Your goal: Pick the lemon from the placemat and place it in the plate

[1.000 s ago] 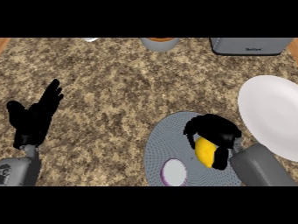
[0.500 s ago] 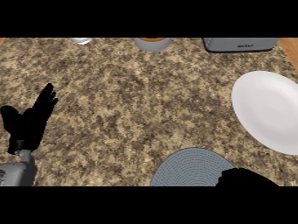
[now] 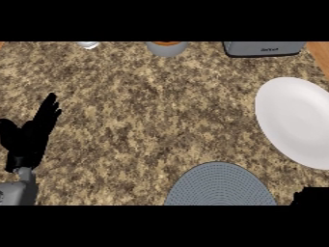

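Note:
The white plate (image 3: 306,123) lies at the right of the counter with nothing on it. The round grey placemat (image 3: 220,185) sits at the lower edge, left of the plate and cut off by the frame; its visible part is bare. No lemon shows anywhere. Only a black patch of my right hand (image 3: 316,195) appears at the lower right corner, just right of the placemat and below the plate. My left hand (image 3: 28,137) rests open at the far left, fingers up, far from both.
Along the back edge stand a grey appliance (image 3: 263,48), a grey cup (image 3: 167,47) and a small pale object (image 3: 89,44). Speckled granite counter (image 3: 153,111) spreads between my hands. Wood shows at both upper corners.
My right hand, which was curled on the yellow lemon over the placemat, has dropped toward the lower right corner. The lemon is out of sight. The placemat sits lower in view.

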### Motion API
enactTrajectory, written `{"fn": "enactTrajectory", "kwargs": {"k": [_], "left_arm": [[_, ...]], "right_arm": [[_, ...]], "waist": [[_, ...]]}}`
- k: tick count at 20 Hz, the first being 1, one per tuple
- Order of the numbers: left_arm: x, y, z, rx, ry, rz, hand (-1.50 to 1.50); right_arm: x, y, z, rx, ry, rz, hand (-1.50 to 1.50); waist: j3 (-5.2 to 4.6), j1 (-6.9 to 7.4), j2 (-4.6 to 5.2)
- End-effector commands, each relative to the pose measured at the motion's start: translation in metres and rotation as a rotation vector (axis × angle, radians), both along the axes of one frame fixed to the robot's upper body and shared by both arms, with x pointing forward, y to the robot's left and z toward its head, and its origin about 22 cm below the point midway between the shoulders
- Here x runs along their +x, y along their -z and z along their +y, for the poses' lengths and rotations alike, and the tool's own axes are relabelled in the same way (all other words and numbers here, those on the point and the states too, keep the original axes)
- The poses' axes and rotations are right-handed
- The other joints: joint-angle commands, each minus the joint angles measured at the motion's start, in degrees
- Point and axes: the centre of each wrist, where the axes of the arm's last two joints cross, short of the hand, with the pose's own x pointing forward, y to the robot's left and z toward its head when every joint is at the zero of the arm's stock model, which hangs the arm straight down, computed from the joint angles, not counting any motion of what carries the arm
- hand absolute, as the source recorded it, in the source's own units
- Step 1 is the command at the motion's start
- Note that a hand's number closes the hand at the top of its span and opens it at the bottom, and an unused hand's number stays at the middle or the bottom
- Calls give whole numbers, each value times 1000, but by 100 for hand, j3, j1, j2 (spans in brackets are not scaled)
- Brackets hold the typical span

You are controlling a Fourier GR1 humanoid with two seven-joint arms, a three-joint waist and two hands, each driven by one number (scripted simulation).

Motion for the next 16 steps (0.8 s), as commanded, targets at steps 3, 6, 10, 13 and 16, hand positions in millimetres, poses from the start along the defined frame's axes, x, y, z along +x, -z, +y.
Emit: {"fn": "enactTrajectory", "kwargs": {"k": [3,6,10,13,16], "left_arm": [[10,-2,-21,-4,30,-15,0],[6,-8,-6,0,57,-14,0],[26,-1,-16,-11,48,-13,0],[15,7,-24,18,55,-5,0],[20,-7,-13,-26,70,-14,0]], "right_arm": [[-9,-14,-46,161,223,-47,150],[18,-17,-56,211,272,40,150],[36,-28,-95,257,337,57,150],[69,-37,-124,273,392,42,150],[88,-30,-147,245,408,63,150]], "waist": [[2,186,54],[1,312,66],[-1,276,73],[2,339,78],[3,345,74]]}}
